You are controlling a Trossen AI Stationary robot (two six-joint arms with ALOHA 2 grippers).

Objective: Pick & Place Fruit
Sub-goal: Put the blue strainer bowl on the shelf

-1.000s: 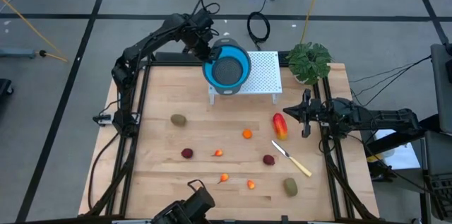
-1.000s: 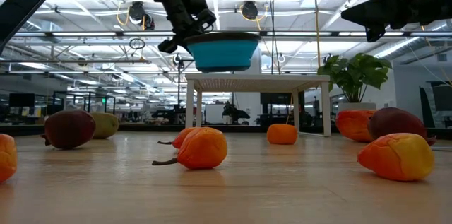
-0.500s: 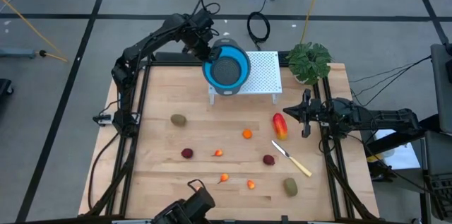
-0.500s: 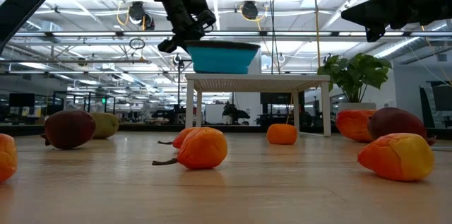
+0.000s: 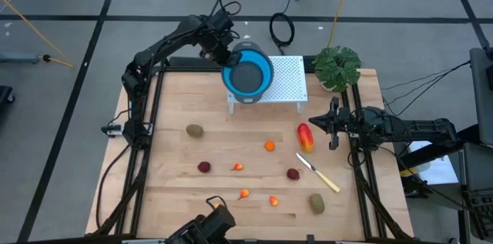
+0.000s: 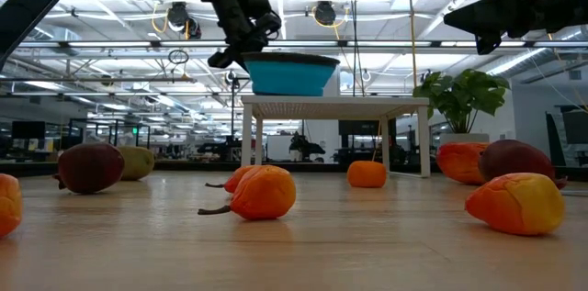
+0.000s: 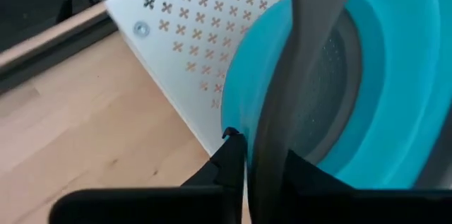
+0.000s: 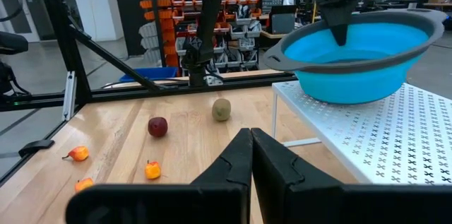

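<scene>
Left gripper point(image 5: 226, 53) pinching grey rim of round blue bowl point(image 5: 248, 72) on white perforated stand point(image 5: 286, 79), 12 o'clock. Right gripper point(image 5: 333, 123) pressed together, 3 o'clock. Fruit point(image 5: 306, 137) scattered mid-table. Risk: careless release tips bowl off stand.

On the surface point(image 5: 169, 198) lie ten pieces of fruit:
- one red-yellow mango point(image 5: 306, 138)
- two kiwis point(image 5: 195, 130)
- two dark red plums point(image 5: 204, 167)
- five small orange bits point(image 5: 269, 146)

There is also one knife point(image 5: 319, 172) and one blue bowl point(image 5: 247, 75).
</scene>
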